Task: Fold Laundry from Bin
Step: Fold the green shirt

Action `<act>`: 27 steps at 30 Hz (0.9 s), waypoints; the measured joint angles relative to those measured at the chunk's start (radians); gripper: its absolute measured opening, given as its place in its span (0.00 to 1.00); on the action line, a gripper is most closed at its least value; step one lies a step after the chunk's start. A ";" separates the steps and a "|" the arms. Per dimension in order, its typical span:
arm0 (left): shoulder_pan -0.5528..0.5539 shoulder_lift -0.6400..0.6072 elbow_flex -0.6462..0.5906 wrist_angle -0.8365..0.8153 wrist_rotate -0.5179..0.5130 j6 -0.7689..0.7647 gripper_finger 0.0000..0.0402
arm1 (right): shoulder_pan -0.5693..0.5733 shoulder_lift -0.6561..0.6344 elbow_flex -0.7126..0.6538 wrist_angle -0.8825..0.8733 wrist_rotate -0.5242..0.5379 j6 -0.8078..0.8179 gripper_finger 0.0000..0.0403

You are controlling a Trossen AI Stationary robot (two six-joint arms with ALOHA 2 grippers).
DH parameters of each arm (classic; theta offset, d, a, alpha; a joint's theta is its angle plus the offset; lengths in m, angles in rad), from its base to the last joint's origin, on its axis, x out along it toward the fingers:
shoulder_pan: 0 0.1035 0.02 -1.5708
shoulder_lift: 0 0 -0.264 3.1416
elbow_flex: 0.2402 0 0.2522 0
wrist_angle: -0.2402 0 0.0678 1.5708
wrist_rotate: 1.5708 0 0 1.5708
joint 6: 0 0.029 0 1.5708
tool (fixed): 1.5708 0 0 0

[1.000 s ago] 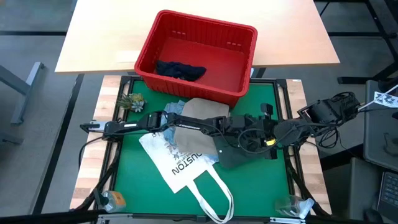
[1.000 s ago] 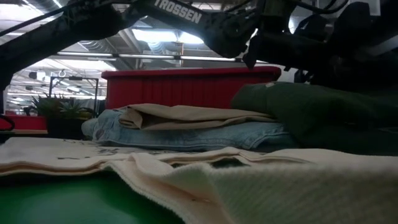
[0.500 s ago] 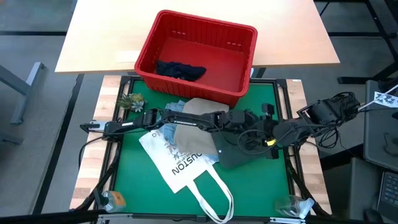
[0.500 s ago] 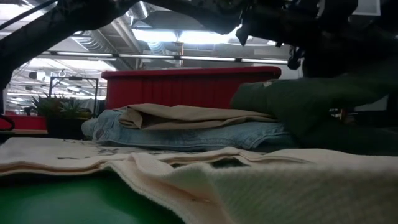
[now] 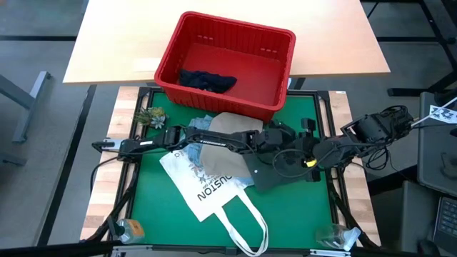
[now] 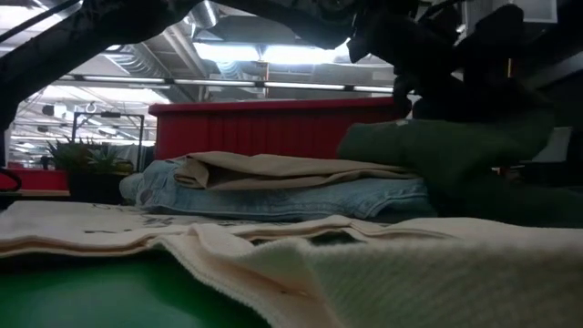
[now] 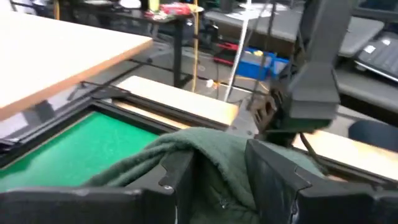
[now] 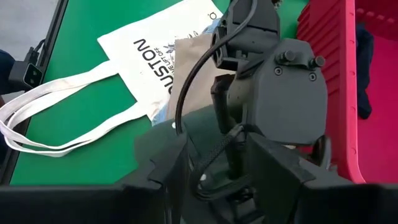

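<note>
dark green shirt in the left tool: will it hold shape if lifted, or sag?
Likely sags: the dark green shirt already drapes in soft folds between the left tool's fingers. Probably light and not slippery, given its fuzzy weave. It may drag on the folded jeans beside it.

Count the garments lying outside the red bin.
3 visible: the dark olive shirt, held by the left gripper on the mat's right; the beige cloth atop the light blue jeans, just in front of the bin. Others may be hidden underneath.

Robotics lab or workshop: exposed ceiling beams and strip lights (image 6: 237,53), cluttered workbenches (image 7: 348,31), green mat (image 5: 153,207) on table.
</note>
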 joint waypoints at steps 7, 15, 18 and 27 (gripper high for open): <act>-0.023 0.000 0.000 0.065 0.311 -0.179 0.33 | 0.000 0.000 0.000 0.000 0.000 0.000 0.41; -0.028 0.015 -0.002 0.066 0.312 0.095 0.33 | 0.000 0.000 0.000 -0.001 0.005 0.000 0.41; -0.017 0.013 -0.001 0.067 0.220 0.057 0.33 | 0.000 0.000 0.000 -0.001 0.004 0.001 0.41; -0.009 0.013 -0.001 0.063 0.310 -0.024 0.33 | 0.001 -0.024 -0.055 -0.170 -0.012 0.294 0.41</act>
